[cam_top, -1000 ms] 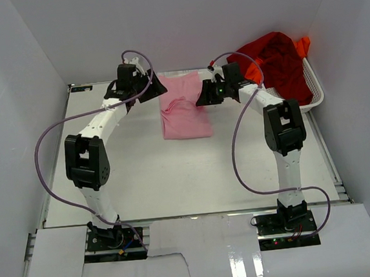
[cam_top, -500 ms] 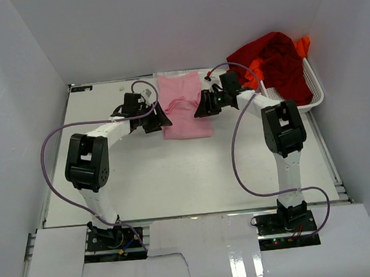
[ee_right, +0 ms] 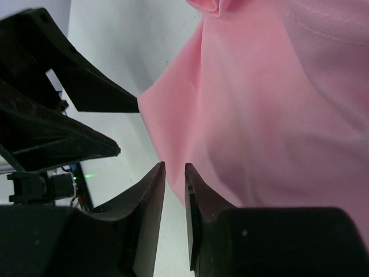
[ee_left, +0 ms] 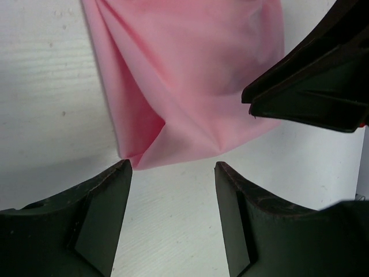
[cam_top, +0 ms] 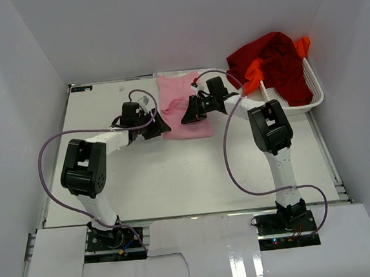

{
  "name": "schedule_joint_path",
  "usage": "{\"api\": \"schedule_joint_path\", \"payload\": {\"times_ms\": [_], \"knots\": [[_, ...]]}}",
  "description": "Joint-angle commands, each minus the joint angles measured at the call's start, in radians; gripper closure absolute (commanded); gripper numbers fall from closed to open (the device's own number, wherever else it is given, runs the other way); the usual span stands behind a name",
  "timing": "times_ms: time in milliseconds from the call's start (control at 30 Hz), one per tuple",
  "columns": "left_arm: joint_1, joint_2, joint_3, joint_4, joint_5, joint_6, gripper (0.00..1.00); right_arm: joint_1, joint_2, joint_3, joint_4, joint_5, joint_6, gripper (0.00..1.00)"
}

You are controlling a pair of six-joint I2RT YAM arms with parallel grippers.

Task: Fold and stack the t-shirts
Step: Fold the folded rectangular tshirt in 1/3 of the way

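A light pink t-shirt (cam_top: 183, 106) lies folded on the white table (cam_top: 175, 178). My left gripper (cam_top: 160, 126) sits low at its near left corner. In the left wrist view that gripper (ee_left: 173, 167) is open over bare table, just short of the pink corner (ee_left: 173, 86). My right gripper (cam_top: 184, 114) hovers over the shirt's left part. Its jaws (ee_right: 174, 167) stand only a narrow gap apart, with the pink edge (ee_right: 259, 115) running between the tips. A dark red t-shirt (cam_top: 275, 59) and an orange t-shirt (cam_top: 252, 75) are heaped in the basket.
A white mesh basket (cam_top: 299, 106) stands at the back right. White walls close in the table on three sides. The two grippers are close together, each visible in the other's wrist view: right gripper's finger (ee_left: 311, 86), left gripper's fingers (ee_right: 57, 86).
Both grippers came nearer along the pink shirt: the left from its far left edge to its near left corner, the right leftward over the cloth. The right jaws narrowed.
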Motion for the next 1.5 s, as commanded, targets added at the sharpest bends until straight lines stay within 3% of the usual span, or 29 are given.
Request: {"api": "schedule_joint_path", "payload": {"times_ms": [0, 33, 67, 433, 900, 1333, 1467], "knots": [[0.004, -0.084, -0.084, 0.159, -0.013, -0.032, 0.30, 0.002, 0.032, 0.036, 0.147, -0.106, 0.124, 0.75], [0.004, -0.090, -0.098, 0.177, -0.015, -0.035, 0.30, 0.002, 0.041, 0.039, 0.179, -0.118, 0.137, 0.92], [0.004, -0.092, -0.110, 0.187, -0.024, -0.035, 0.30, 0.002, 0.057, 0.045, 0.196, -0.127, 0.151, 0.92], [0.004, -0.084, -0.131, 0.280, -0.044, 0.005, 0.30, 0.005, 0.184, 0.093, 0.270, -0.173, 0.237, 0.92], [0.018, 0.054, -0.151, 0.503, 0.220, 0.062, 0.31, 0.008, 0.235, 0.063, 0.313, -0.175, 0.250, 0.92], [0.042, 0.030, -0.192, 0.530, 0.116, 0.131, 0.30, 0.008, 0.229, 0.060, 0.311, -0.187, 0.240, 0.92], [0.044, 0.064, -0.168, 0.536, 0.164, 0.125, 0.30, 0.007, 0.233, 0.060, 0.311, -0.187, 0.237, 0.92]]}}
